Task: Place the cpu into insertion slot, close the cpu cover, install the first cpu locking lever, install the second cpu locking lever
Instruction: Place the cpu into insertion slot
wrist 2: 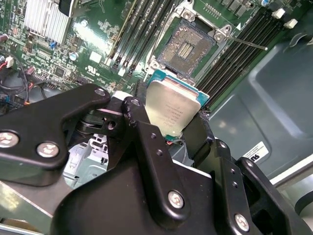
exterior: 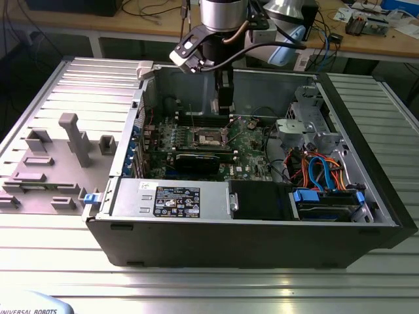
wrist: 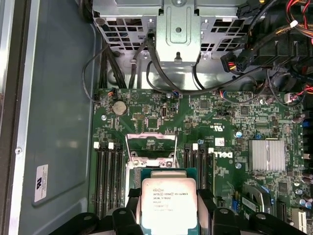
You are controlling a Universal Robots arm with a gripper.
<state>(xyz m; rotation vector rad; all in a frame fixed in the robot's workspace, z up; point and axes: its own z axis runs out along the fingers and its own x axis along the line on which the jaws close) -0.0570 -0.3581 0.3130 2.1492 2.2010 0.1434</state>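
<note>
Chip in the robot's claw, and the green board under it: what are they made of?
The chip held by the gripper looks like metal on top: silver-grey, smooth, faintly shiny, with a green rim. The board seems a hard green laminate, glossy, dotted with small parts; its exact material is unclear.

Silvery cpu (wrist 2: pixel 171 110) near open insertion slot (wrist 2: pixel 188 46)

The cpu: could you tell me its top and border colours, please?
The cpu has a silver-grey top and teal-green border, clearest in the first wrist view.
</note>
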